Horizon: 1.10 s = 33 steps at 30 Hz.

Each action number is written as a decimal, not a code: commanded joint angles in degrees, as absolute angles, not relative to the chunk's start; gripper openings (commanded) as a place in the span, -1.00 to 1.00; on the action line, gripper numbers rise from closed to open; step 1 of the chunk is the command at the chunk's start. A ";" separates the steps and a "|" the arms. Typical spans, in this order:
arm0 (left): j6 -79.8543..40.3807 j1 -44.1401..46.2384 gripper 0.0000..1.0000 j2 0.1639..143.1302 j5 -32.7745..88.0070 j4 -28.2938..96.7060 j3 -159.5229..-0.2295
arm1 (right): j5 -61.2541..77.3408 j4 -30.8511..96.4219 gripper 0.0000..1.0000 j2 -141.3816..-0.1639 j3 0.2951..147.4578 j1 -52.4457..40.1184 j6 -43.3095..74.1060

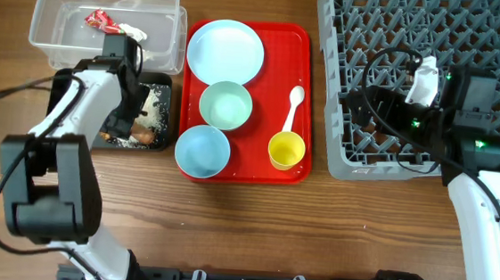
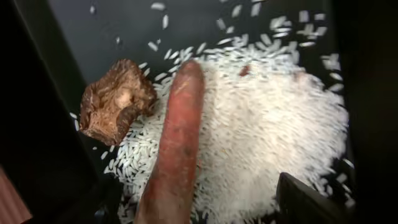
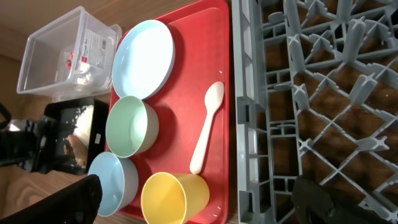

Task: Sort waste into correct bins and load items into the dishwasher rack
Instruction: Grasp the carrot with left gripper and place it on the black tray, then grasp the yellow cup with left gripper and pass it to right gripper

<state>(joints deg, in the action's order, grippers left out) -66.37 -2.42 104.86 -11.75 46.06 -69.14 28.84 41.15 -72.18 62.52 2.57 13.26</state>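
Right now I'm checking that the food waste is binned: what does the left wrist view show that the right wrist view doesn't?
Left wrist only: the brown food lump, seen clearly. Right wrist only: the plate, spoon and yellow cup on the red tray, beside the rack. Both: the black tub holding rice and the carrot stick.
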 commanded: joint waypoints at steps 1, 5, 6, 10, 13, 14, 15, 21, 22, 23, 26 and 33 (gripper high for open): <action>-45.32 -2.37 0.71 95.70 -9.19 47.18 -73.43 | 28.34 40.27 0.99 -72.82 63.64 2.48 13.67; -22.94 1.21 0.61 85.43 4.14 43.42 -74.85 | 28.34 40.10 0.99 -72.82 63.64 2.48 13.69; -19.40 3.16 0.58 84.07 6.46 42.22 -74.85 | 28.34 39.97 1.00 -72.82 63.64 2.48 13.72; -10.66 14.92 0.51 85.60 16.62 37.82 -74.85 | 28.34 39.99 1.00 -72.82 63.64 2.48 13.69; -3.11 25.61 0.54 92.66 21.21 36.84 -74.87 | 28.32 39.94 0.99 -72.82 63.64 2.48 13.65; -1.80 27.99 0.55 94.35 21.21 36.86 -74.87 | 28.32 40.07 1.00 -72.82 63.64 2.48 13.67; -1.67 30.74 0.58 96.18 21.21 36.80 -74.98 | 28.32 40.27 0.99 -72.82 63.64 2.48 13.63; -1.80 40.56 0.54 102.54 11.31 40.80 -75.13 | 28.32 40.69 0.99 -72.82 63.64 2.48 13.67; -2.17 40.62 0.51 102.56 9.32 41.45 -75.13 | 28.32 40.80 0.99 -72.82 63.64 2.48 13.67; -2.22 40.60 0.47 102.76 7.97 41.89 -75.13 | 28.32 40.82 1.00 -72.82 63.64 2.48 13.65; -3.44 40.62 0.29 104.66 6.72 42.13 -75.13 | 28.32 40.82 0.99 -72.82 63.64 2.48 13.65; -3.42 40.66 -0.89 105.71 6.72 42.19 -75.13 | 28.29 40.80 0.99 -72.82 63.64 2.48 13.67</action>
